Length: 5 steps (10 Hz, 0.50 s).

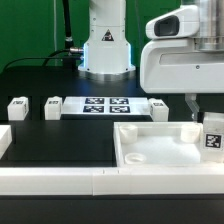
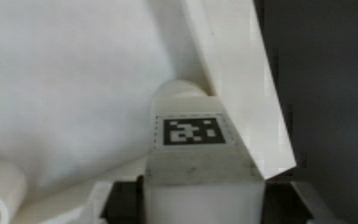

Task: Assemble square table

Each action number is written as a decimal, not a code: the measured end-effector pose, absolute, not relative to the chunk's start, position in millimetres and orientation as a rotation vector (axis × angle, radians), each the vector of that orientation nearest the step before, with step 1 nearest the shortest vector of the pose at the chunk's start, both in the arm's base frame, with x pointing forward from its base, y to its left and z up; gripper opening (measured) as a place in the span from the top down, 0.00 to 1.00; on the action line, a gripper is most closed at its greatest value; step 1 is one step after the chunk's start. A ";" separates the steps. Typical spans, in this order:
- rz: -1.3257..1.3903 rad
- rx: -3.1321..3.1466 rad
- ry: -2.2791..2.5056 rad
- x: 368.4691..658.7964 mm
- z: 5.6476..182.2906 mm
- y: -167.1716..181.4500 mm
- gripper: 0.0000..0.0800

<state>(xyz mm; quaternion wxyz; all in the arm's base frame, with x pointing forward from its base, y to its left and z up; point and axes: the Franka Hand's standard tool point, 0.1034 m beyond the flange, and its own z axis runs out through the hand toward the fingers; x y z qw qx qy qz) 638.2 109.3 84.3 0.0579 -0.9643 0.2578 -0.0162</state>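
No words, numbers or brand names can be read. The only signs are a triangular warning label on the robot's base and black-and-white square tags. Four are on the marker board (image 1: 105,106) at mid-frame. There are more on the left leg (image 1: 17,108), second leg (image 1: 53,107), third leg (image 1: 160,106) and fourth leg (image 1: 212,135) at the right edge. The wrist view shows the fourth leg's tag (image 2: 194,131) sharply.

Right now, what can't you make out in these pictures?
Exterior view: the held leg is cut off by the right edge.
Wrist view: the leg hides the tabletop behind it; the pincer is mostly out of frame.
Exterior view: tags on the three loose legs are too small to read.
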 end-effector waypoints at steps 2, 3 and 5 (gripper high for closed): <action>-0.034 -2.802 1.155 636.4 83.3 113.1 0.64; -0.029 -2.751 1.271 636.4 83.3 113.3 0.64; -0.015 -2.665 1.427 636.7 83.3 113.4 0.64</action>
